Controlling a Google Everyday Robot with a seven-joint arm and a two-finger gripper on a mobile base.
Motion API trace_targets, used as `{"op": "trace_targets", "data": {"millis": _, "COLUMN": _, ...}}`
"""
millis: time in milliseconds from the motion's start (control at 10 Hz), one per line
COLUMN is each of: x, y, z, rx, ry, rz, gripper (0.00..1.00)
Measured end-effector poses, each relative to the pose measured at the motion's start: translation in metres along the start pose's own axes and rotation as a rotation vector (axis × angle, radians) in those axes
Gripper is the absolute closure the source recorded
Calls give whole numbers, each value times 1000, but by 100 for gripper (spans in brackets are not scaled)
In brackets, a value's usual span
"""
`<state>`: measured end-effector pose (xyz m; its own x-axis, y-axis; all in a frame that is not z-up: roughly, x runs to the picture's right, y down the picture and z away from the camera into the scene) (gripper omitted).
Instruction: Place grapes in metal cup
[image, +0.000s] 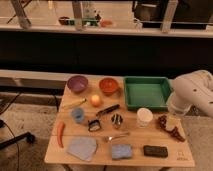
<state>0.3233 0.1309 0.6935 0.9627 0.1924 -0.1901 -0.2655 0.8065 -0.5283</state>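
The grapes (176, 132) are a dark red bumpy bunch lying near the table's right edge, right of the white cup (144, 116). The metal cup (116, 120) is small and shiny and stands upright near the table's middle, left of the white cup. My white arm (194, 92) comes in from the right. My gripper (171, 121) hangs directly over the left part of the grapes, well above them, and hides part of the bunch.
A green tray (131, 93) sits at the back right, with an orange bowl (108, 86) and a purple bowl (77, 83) at the back. A blue cup (77, 115), an orange fruit (96, 100), a red chili (60, 134), a spoon (116, 136), a blue cloth (81, 148), a sponge (120, 151) and a black block (155, 150) lie around.
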Motion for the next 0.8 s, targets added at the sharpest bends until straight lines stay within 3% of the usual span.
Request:
{"op": "trace_targets", "data": {"millis": 400, "x": 8, "y": 9, "z": 15, "rx": -13, "ry": -19, "rz": 8, "gripper": 20}}
{"op": "trace_targets", "data": {"millis": 800, "x": 6, "y": 9, "z": 15, "rx": -14, "ry": -21, "rz": 7, "gripper": 20}}
